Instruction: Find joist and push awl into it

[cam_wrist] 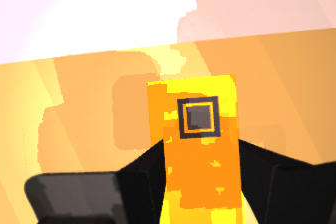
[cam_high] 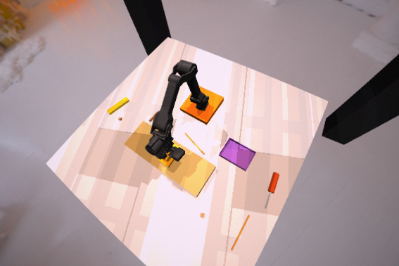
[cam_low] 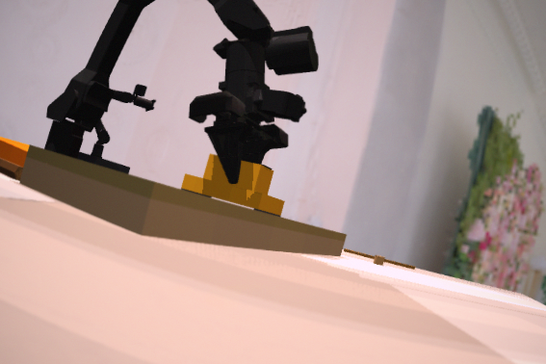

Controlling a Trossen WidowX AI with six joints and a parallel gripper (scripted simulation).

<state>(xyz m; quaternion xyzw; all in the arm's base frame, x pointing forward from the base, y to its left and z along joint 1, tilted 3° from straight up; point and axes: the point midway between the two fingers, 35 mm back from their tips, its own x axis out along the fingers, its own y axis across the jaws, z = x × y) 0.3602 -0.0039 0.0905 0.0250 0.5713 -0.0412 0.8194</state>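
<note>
My gripper (cam_high: 167,155) (cam_low: 244,175) (cam_wrist: 201,150) is shut on the yellow-orange stud finder (cam_high: 167,162) (cam_low: 262,179) (cam_wrist: 205,172), upright on or just above the tan floor panel (cam_high: 195,176) (cam_low: 242,233) (cam_wrist: 310,65). The square on its top looks dark grey in the wrist view. The joist is hidden. The purple tray (cam_high: 237,154) is empty, right of the panel. A red-handled tool (cam_high: 274,182) with a thin shaft lies farther right. A brown-handled tool (cam_high: 153,117) (cam_low: 5,167) with a thin grey tip lies behind the panel. I cannot tell which is the awl.
The arm's base stands on an orange slab (cam_high: 215,102) (cam_low: 6,146) behind the panel. A yellow bar (cam_high: 117,105) and a small cube (cam_high: 119,119) lie at the left. A thin stick (cam_high: 195,143) lies between panel and slab. Another cube (cam_high: 202,215) and stick (cam_high: 240,233) lie in front.
</note>
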